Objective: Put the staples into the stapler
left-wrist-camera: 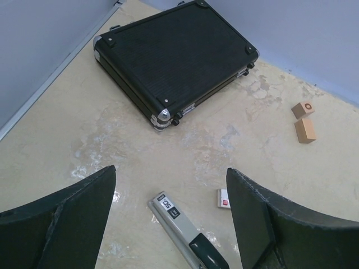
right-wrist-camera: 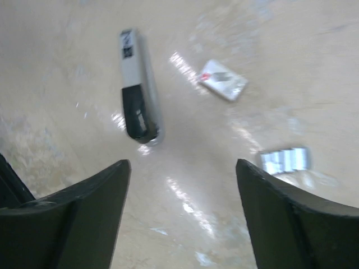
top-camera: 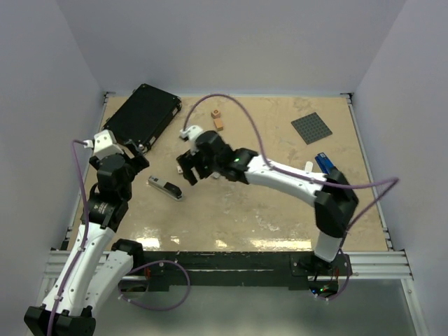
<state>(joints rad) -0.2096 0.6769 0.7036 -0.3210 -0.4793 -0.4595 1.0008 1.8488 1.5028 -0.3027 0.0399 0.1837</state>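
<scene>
The stapler (top-camera: 165, 187), slim silver with a black top part, lies flat on the table left of centre. It also shows in the left wrist view (left-wrist-camera: 185, 230) and the right wrist view (right-wrist-camera: 137, 84). The staples (right-wrist-camera: 284, 159), a small shiny grey block, lie on the table just outside my right gripper's right finger. My right gripper (right-wrist-camera: 182, 168) hovers open over bare table, just right of the stapler (top-camera: 187, 175), and holds nothing. My left gripper (left-wrist-camera: 171, 171) is open and empty, up-left of the stapler (top-camera: 140, 159).
A small white packet (right-wrist-camera: 223, 80) with a red mark lies near the stapler. A black case (top-camera: 143, 115) sits at the back left. Two wooden blocks (top-camera: 217, 120) are at the back centre. On the right are a grey studded plate (top-camera: 311, 128) and a blue stapler (top-camera: 323, 162).
</scene>
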